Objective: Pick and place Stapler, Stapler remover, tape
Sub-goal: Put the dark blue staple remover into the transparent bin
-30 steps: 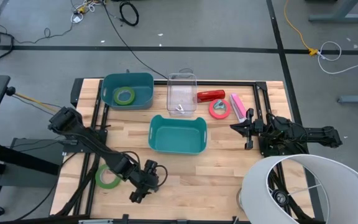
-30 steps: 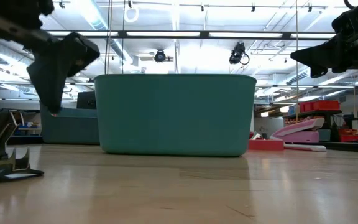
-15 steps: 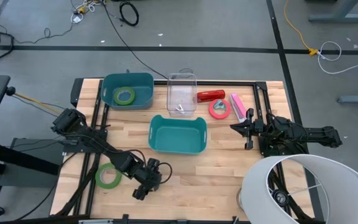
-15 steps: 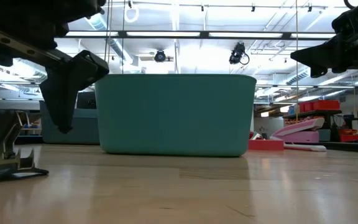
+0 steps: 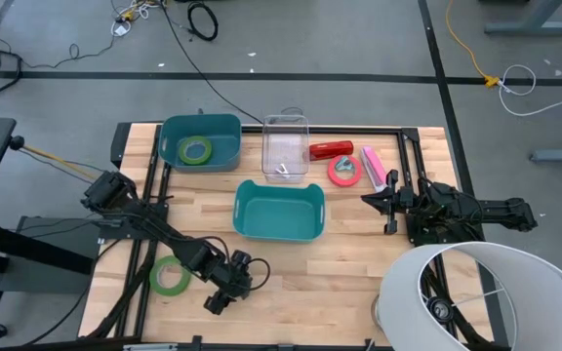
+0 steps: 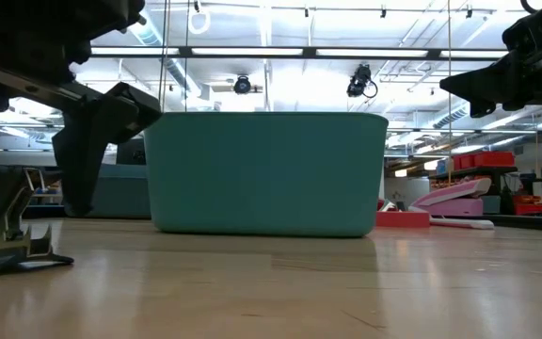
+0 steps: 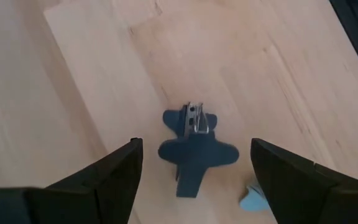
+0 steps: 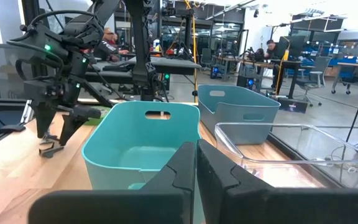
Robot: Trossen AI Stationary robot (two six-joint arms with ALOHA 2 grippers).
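A dark blue stapler remover [image 7: 194,148] rests flat on the wood near the table's near edge, also visible in the low view as the stapler remover [image 6: 12,250]. My left gripper [image 7: 196,144] hovers over it, open, one finger on either side and apart from it; in the high view my left gripper [image 5: 222,291] is right of a green tape roll [image 5: 169,278] lying flat. A second green tape [image 5: 195,150] sits in the grey-blue bin. The pinkish-red tape [image 5: 343,171], a red stapler [image 5: 331,149] and a pink stapler [image 5: 373,166] lie at the far right. My right gripper [image 5: 369,200] waits there, shut.
A teal bin [image 5: 277,211] stands mid-table, with a clear bin [image 5: 285,146] behind it holding a small metal piece, and the grey-blue bin [image 5: 201,141] at the far left. A white lampshade [image 5: 476,297] overhangs the near right corner. Bare wood lies right of my left gripper.
My left gripper has come down a little over the stapler remover, shifting slightly right and back, with its fingers still apart. The right arm has kept still.
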